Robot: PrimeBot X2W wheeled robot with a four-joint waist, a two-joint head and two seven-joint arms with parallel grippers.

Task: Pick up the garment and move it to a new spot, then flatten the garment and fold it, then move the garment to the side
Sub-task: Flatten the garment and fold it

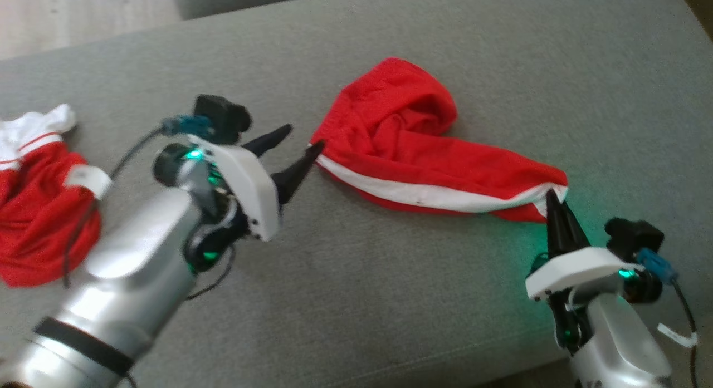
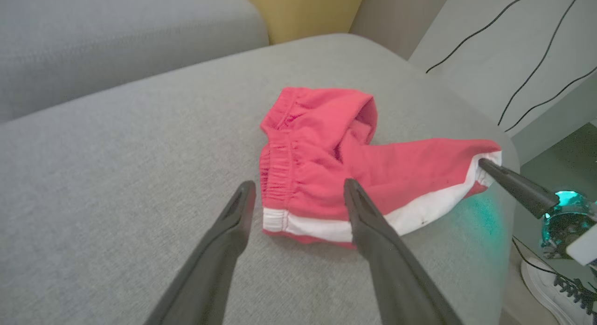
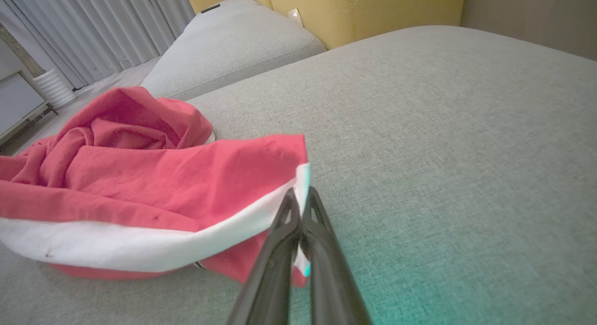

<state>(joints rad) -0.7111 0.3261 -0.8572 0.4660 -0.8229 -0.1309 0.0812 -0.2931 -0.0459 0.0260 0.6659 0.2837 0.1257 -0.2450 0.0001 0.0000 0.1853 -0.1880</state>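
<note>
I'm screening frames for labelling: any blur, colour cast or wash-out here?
Head view: the left gripper is slightly blurred, and a green glow tints the sofa near the right gripper. Left wrist view: the garment looks washed-out pink, the near fingers soft. Right wrist view: teal cast on the sofa's lower right.

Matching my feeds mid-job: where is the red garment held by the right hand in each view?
Head view: red garment in the centre, between the open left hand and the right hand.
Left wrist view: centre-right, just past the fingers.
Right wrist view: left half.
Shared landmark: the white-trimmed corner pinched by the shut right hand.
</note>
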